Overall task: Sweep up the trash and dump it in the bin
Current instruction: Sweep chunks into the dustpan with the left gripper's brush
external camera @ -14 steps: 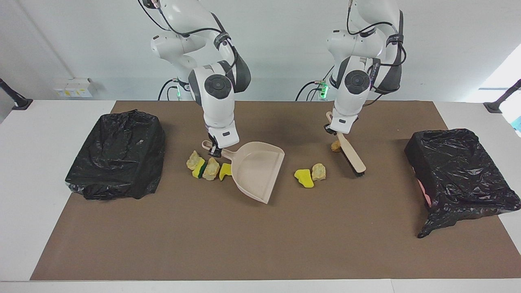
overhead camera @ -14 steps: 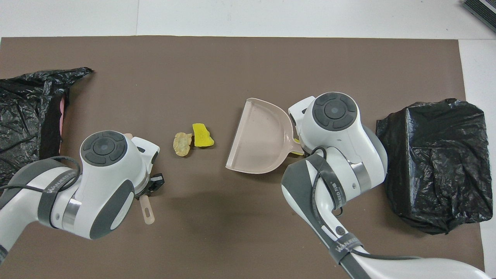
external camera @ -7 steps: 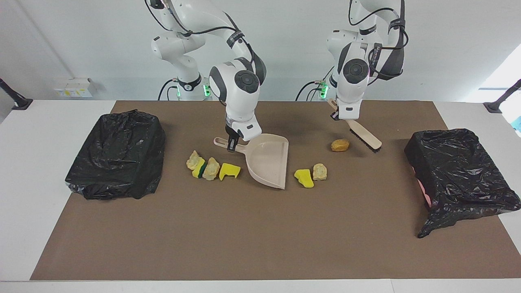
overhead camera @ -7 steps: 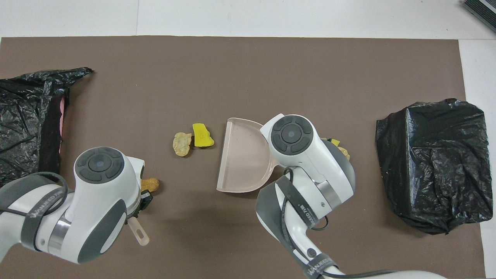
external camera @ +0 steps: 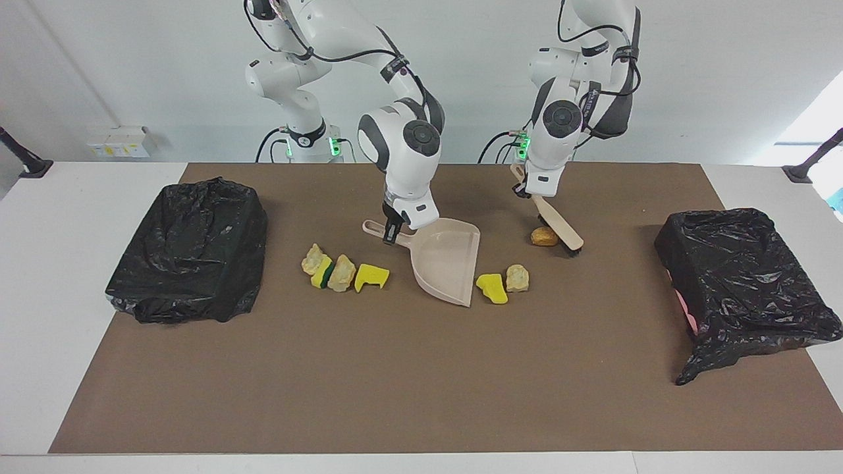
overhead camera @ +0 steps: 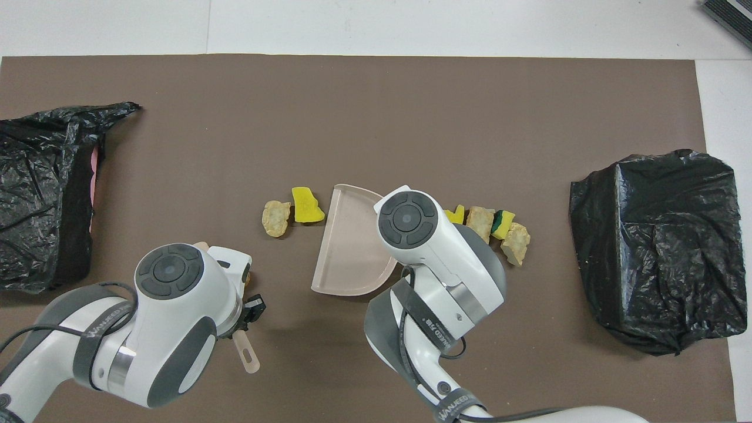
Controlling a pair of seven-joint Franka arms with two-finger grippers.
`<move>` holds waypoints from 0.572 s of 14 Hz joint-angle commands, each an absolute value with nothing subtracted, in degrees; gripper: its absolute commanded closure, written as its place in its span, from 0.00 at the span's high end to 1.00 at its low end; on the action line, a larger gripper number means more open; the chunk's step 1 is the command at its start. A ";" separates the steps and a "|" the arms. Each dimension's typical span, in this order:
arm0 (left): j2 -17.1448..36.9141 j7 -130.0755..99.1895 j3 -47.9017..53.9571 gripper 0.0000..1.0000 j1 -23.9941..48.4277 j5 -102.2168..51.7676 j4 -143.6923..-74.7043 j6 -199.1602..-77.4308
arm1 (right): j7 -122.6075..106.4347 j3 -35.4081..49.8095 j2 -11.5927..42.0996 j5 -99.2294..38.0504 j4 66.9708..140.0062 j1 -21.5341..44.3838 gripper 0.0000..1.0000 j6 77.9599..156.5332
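1. Nearest the robots, the left gripper (external camera: pixel 525 191) has its jaws closed on the handle of the beige black-bristled brush (external camera: pixel 560 226), which slants down so its bristles meet the brown mat (external camera: pixel 421 395) on the white desk (external camera: pixel 39 276).
2. A golden-brown sponge chunk (external camera: pixel 544 236) lies touching the brush head, on the side toward the right arm's end.
3. The right gripper (external camera: pixel 391 232) has its jaws closed on the handle of the beige plastic dustpan (external camera: pixel 448 262), whose open mouth points toward the left arm's end and rests on the mat.
4. Slightly farther out, 2 pieces of trash lie just beside the dustpan's mouth toward the left arm's end: a bright yellow sponge chunk (external camera: pixel 492 288) and a cream crumbly chunk (external camera: pixel 517 278).
5. Toward the right arm's end sits a row of 4 pieces: a yellow notched chunk (external camera: pixel 371 276), a cream chunk (external camera: pixel 342 273), a yellow chunk with a green side (external camera: pixel 322 272) and another cream chunk (external camera: pixel 313 259).
6. A bin lined with a black plastic bag (external camera: pixel 191 250) stands at the right arm's end of the desk; a second black-bagged bin (external camera: pixel 744 276) stands at the left arm's end.
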State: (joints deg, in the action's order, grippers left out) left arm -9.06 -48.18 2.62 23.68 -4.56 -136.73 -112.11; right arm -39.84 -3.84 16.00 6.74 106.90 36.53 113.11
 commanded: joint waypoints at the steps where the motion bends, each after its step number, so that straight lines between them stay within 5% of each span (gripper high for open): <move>1: -6.86 -38.53 2.02 0.00 23.82 -8.52 -135.44 -117.49 | -39.11 -3.78 17.93 4.92 106.17 35.51 0.00 115.40; 8: -0.35 -26.72 1.67 0.00 23.03 -10.81 -122.28 -113.40 | -36.48 -3.78 17.84 4.83 106.17 35.51 0.00 115.40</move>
State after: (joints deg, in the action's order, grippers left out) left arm -3.23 -28.56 1.90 23.55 -10.05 -127.92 -117.77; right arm -38.22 -4.09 17.04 5.58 106.67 36.21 114.30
